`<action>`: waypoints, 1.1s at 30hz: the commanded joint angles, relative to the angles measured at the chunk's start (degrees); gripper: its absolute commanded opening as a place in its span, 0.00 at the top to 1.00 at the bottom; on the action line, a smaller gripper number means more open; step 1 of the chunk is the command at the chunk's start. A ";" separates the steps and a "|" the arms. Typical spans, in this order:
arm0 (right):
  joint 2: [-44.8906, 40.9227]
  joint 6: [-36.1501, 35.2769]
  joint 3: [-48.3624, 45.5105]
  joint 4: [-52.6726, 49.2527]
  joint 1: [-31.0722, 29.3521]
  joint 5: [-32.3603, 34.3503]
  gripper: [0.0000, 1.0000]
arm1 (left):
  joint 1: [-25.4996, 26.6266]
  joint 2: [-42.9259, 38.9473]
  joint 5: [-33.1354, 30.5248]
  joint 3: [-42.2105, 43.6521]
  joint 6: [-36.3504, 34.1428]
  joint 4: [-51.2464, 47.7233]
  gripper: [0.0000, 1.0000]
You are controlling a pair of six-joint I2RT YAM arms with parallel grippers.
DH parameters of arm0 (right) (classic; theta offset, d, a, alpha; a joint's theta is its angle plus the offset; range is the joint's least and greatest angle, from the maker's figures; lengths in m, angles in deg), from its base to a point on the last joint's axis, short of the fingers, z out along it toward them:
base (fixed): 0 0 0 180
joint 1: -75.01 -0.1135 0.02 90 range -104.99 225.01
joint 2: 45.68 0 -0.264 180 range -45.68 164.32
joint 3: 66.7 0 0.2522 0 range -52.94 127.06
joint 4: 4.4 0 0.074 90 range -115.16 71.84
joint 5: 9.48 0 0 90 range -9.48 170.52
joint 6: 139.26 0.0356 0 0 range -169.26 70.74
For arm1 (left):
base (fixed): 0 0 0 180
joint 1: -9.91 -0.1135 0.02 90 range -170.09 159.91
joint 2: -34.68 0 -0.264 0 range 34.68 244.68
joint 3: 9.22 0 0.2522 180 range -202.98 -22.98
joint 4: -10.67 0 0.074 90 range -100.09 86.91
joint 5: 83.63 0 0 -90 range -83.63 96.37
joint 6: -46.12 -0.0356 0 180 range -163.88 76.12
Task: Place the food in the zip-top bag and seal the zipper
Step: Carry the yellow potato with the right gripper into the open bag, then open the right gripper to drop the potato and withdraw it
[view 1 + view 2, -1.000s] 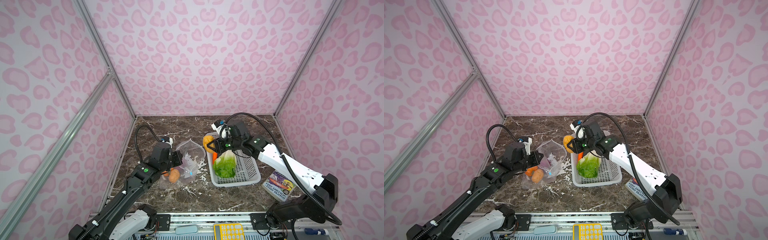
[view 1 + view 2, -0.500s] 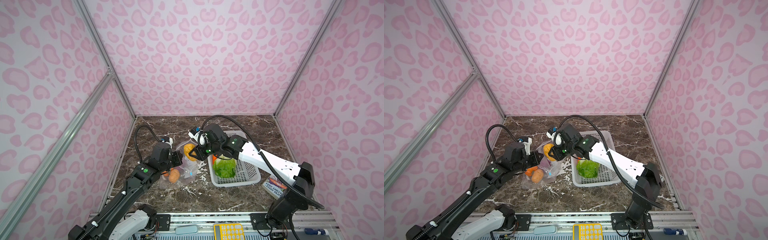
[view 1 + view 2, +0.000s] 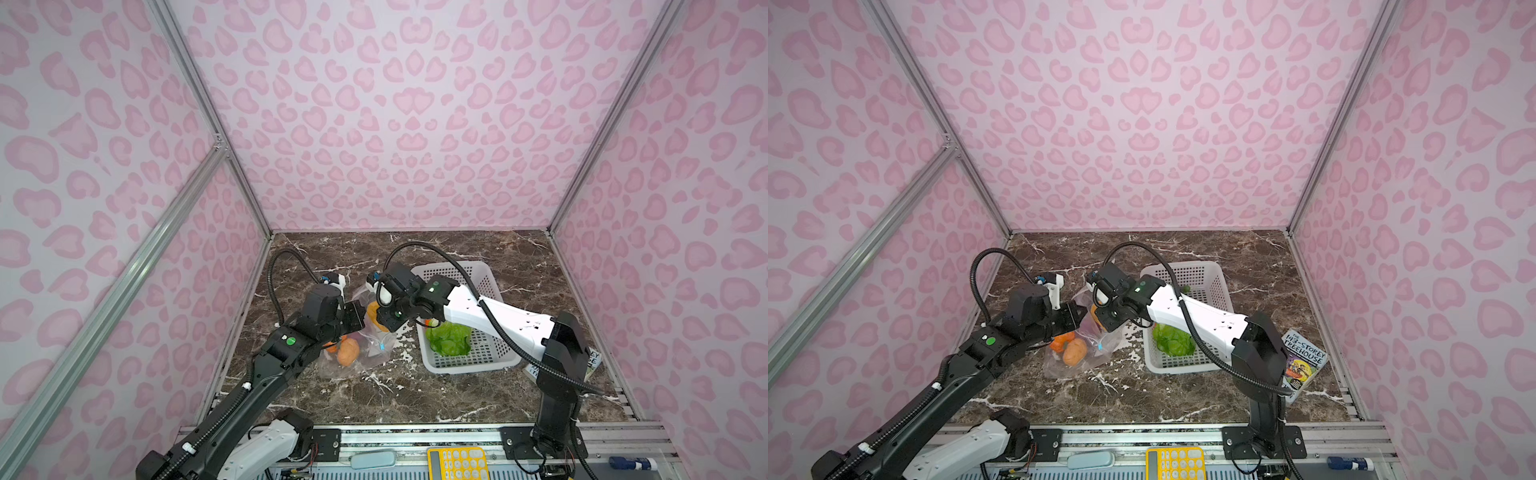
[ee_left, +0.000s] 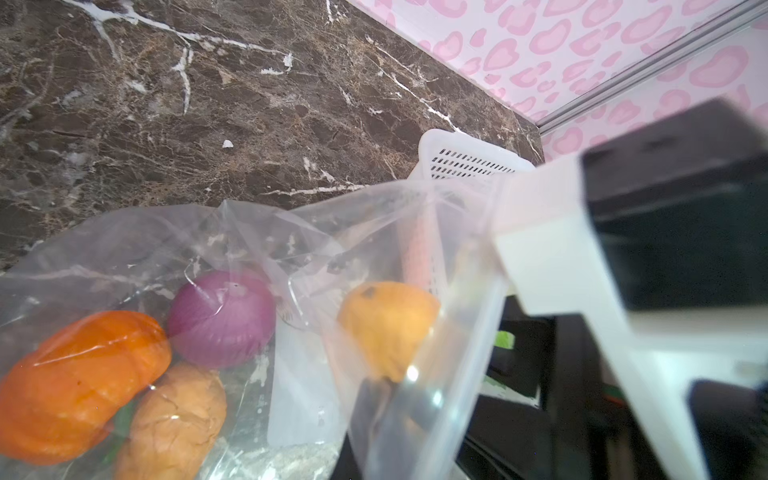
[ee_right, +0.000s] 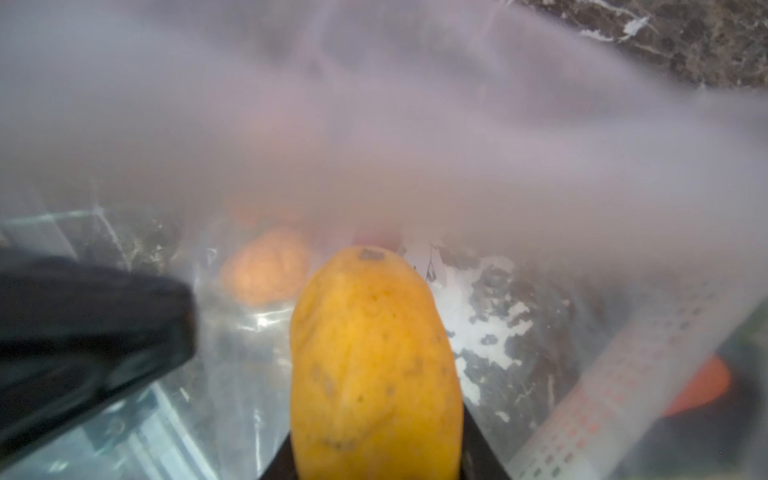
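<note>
The clear zip-top bag [image 3: 365, 353] [image 3: 1100, 357] lies left of the basket, mouth raised. My left gripper [image 3: 356, 316] [image 3: 1074, 319] [image 4: 386, 415] is shut on the bag's mouth edge, by the zipper strip [image 4: 453, 365], and holds it up. Inside the bag lie an orange pumpkin [image 4: 79, 382], a purple onion [image 4: 222, 318] and a tan potato [image 4: 174, 424]. My right gripper [image 3: 384, 323] [image 3: 1106, 323] [image 5: 376, 453] is shut on a yellow-orange mango [image 5: 374, 357] [image 4: 388, 328] and reaches into the bag's mouth. The green cabbage [image 3: 449, 338] [image 3: 1173, 340] and a carrot [image 3: 428, 322] remain in the basket.
The white perforated basket [image 3: 469, 368] [image 3: 1183, 365] stands right of the bag, under my right forearm. A book [image 3: 1304, 361] lies at the table's right edge. Pink patterned walls close in three sides. A yellow calculator [image 3: 457, 463] sits on the front rail.
My right gripper has carried the mango left from above the basket into the bag's mouth. The left gripper has kept its hold on the bag's edge.
</note>
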 commanded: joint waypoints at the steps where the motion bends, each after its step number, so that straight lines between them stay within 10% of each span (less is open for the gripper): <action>1: 2.53 1.77 0.69 -0.90 -0.41 2.66 0.65 | -0.03 -0.46 0.08 -0.20 -0.10 0.64 0.97; 6: 5.54 2.16 1.26 -0.07 -1.31 2.48 0.64 | -0.03 -0.85 -0.03 -0.20 -0.19 0.56 0.97; 15: 4.39 2.70 0.70 1.35 -1.51 0.97 0.29 | -0.03 -0.83 -0.26 0.22 -0.10 0.56 0.97; 33: -15.53 8.37 -12.69 3.75 11.13 7.01 0.32 | -0.03 -1.45 -0.71 0.60 -0.36 0.47 0.97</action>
